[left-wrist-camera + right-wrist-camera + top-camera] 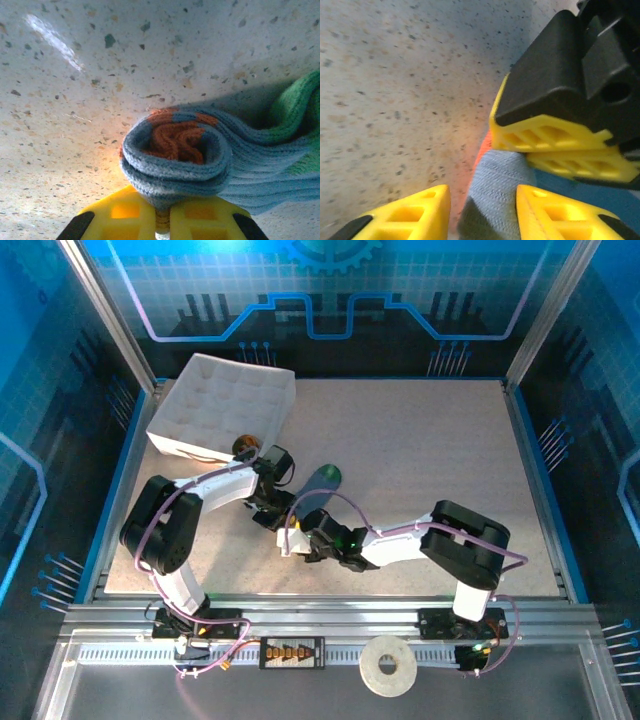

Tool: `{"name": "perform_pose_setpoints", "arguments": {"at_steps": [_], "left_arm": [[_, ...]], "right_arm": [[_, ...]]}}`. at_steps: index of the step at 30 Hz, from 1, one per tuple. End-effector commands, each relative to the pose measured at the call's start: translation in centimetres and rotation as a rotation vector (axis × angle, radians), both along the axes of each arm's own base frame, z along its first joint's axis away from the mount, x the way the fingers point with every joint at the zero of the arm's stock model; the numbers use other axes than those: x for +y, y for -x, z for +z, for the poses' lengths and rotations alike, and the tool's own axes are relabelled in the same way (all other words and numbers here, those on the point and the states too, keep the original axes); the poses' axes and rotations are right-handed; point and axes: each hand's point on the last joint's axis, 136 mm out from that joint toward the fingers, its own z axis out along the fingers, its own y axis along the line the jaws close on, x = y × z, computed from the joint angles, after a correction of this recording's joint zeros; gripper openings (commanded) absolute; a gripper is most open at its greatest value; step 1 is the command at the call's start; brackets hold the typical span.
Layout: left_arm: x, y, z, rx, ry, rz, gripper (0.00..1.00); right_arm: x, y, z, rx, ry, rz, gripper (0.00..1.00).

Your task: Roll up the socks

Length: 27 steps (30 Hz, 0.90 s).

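Note:
The blue-grey sock (200, 160) lies on the speckled table, its orange cuff (175, 140) wound into the middle of a tight roll and its green toe (295, 110) trailing off to the right. My left gripper (161, 222) is shut on the lower edge of that roll. In the right wrist view, my right gripper (480, 215) is open around the same sock (495, 185), close below the left gripper's yellow fingers (550, 135). From above, both grippers (275, 505) (300, 530) meet at the rolled end, away from the green toe (325, 478). A small brown-orange bundle (243, 447), perhaps the olive sock, sits by the box.
A white compartmented box (222, 405) stands at the back left of the table. A white tape roll (388, 665) rests on the front rail. The table's right half (440, 450) is bare.

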Motion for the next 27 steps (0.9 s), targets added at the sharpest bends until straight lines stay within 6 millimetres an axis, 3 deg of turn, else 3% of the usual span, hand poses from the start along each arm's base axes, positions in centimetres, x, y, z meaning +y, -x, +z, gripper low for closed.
{"name": "perform_pose_setpoints", "arguments": {"at_steps": [1,4,11,14,19,24,27], "left_arm": [[1.7,4.0,-2.3,0.177,-0.083,-0.027,0.08],[1.7,3.9,-2.1,0.173,-0.079,-0.028,0.08],[1.6,3.1,-1.1,0.131,-0.062,-0.023,0.1],[1.7,2.2,0.3,0.069,-0.047,-0.006,0.23],[1.9,0.7,2.7,-0.057,0.007,0.049,0.56],[2.6,-0.3,3.9,-0.142,0.036,0.07,0.73],[2.9,-0.3,3.9,-0.173,0.05,0.073,0.75]], "right_arm": [[-0.3,-1.5,-0.9,-0.059,0.07,-0.064,0.31],[-1.0,-1.8,-2.1,-0.041,0.106,-0.097,0.28],[-3.2,-0.9,-4.8,0.111,0.156,-0.165,0.03],[-3.7,-0.1,-5.4,0.253,0.119,-0.201,0.0],[-4.3,2.5,-7.4,0.51,0.091,-0.204,0.0],[-4.9,3.3,-8.1,0.697,0.021,-0.265,0.0],[-5.0,3.1,-8.2,0.79,-0.025,-0.298,0.0]]}}
